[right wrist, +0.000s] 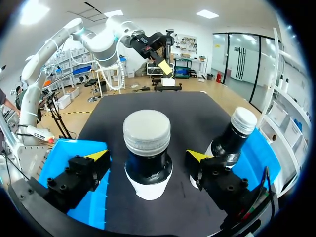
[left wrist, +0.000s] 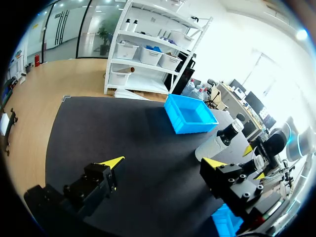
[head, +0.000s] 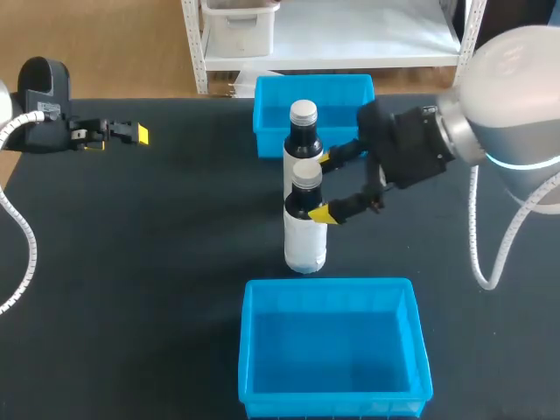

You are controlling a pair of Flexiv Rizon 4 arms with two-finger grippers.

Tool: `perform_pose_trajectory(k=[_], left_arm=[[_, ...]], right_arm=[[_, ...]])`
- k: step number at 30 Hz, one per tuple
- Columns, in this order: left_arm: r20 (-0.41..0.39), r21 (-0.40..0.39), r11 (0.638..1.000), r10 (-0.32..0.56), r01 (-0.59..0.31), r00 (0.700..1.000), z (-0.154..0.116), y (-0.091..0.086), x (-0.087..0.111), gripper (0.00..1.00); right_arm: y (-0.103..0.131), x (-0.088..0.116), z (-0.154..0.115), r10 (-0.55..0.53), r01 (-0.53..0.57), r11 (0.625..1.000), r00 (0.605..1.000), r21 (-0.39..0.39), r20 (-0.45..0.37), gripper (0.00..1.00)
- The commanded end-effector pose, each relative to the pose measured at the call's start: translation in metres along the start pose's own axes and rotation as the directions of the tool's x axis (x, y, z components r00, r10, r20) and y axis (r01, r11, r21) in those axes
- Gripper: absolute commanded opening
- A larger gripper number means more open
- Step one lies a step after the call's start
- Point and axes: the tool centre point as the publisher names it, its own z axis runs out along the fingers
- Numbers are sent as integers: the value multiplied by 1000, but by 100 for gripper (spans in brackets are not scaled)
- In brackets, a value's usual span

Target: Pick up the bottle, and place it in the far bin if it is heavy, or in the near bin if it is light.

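bottle (head: 305, 229): upright mid-table, between far bin (head: 334, 91) and near bin (head: 328, 343)
right claw (head: 323, 186): spread around its neck, fingers not touching yet; looks lined up to squeeze and lift so the weight can be judged
second bottle (head: 303, 131): just behind, close to one finger, could get bumped
left claw (head: 131, 133): spread, parked well aside, out of the way

Left claw (left wrist: 163, 163), right claw (head: 323, 185): both open.

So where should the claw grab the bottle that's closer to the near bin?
Probably the dark neck just under the cap, coming in level from the right. The bottle stands upright and its neck is narrow, so the open right claw fits around it there without bumping the other bottle close behind.
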Motion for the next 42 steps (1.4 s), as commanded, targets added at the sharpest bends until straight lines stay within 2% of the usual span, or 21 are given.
perform_pose_trajectory(k=[1,11,27,28,29,31,34,42], left_arm=[[0,0,1000,0,0,1000,0,0,0,100],[0,0,1000,0,0,1000,0,0,0,100],[0,0,1000,0,0,1000,0,0,0,100],[0,0,1000,0,0,1000,0,0,0,100],[0,0,1000,0,0,1000,0,0,0,100],[0,0,1000,0,0,1000,0,0,0,100],[0,0,1000,0,0,1000,0,0,0,100],[0,0,1000,0,0,1000,0,0,0,100]], right_arm=[[-3,-3,8,-1,1,1000,1000,-8,-1,100],[-2,-9,17,-5,5,1000,1000,-31,12,100],[-2,-7,19,4,-3,999,1000,-37,17,99],[-2,-7,19,3,-3,999,1000,-38,18,89],[-2,-7,19,3,-2,999,1000,-38,18,84],[-2,-7,19,2,-2,999,1000,-39,20,64],[-3,-7,19,4,-3,999,1000,-40,22,50],[-3,-9,20,0,1,999,1000,-42,25,46]])
